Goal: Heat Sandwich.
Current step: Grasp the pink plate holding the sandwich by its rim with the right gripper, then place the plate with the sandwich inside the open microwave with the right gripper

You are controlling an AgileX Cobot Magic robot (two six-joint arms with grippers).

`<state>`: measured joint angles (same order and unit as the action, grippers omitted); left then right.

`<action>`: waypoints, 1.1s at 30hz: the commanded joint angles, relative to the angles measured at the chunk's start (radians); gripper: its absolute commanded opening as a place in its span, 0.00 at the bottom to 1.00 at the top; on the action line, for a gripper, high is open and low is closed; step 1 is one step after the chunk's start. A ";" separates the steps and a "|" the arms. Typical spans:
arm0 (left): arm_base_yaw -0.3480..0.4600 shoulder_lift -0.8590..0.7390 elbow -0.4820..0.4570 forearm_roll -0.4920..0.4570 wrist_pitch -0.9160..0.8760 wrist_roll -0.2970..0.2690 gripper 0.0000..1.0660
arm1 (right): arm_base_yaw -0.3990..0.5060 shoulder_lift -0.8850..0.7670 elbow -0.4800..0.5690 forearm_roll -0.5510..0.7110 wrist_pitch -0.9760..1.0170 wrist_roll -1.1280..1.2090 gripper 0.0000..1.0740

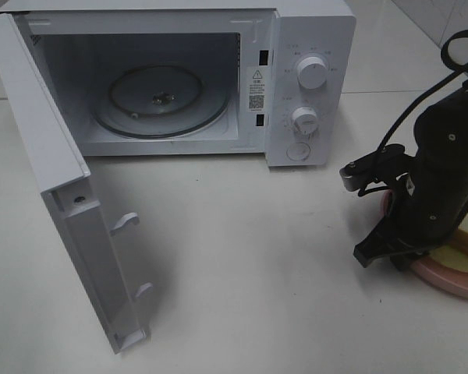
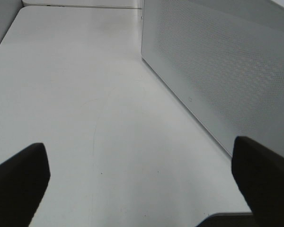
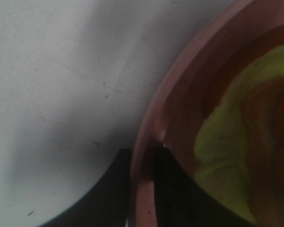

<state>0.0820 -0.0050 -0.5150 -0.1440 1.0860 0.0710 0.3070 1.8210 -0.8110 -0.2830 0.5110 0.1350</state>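
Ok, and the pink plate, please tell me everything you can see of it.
The pink plate is round with a raised rim, smooth and slightly glossy, perhaps plastic or ceramic. It sits flat on the white table, to the right of the open microwave, at the edge of the high view and partly hidden by the right arm. The sandwich lies on it, with its lettuce showing. The right gripper pinches the rim, one finger outside and one inside.

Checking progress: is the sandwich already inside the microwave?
No, the microwave holds only its bare turntable; the sandwich lies on the plate outside.
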 commanded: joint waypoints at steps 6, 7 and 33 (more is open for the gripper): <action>-0.003 -0.017 0.000 0.002 -0.011 -0.006 0.92 | 0.002 0.006 0.008 -0.003 0.029 0.023 0.00; -0.003 -0.017 0.000 0.002 -0.011 -0.006 0.92 | 0.002 0.006 0.008 -0.003 0.029 0.023 0.00; -0.003 -0.017 0.000 0.002 -0.011 -0.006 0.92 | 0.049 -0.079 -0.005 -0.136 0.178 0.132 0.00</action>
<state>0.0820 -0.0050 -0.5150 -0.1440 1.0860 0.0710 0.3540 1.7520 -0.8140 -0.4150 0.6620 0.2590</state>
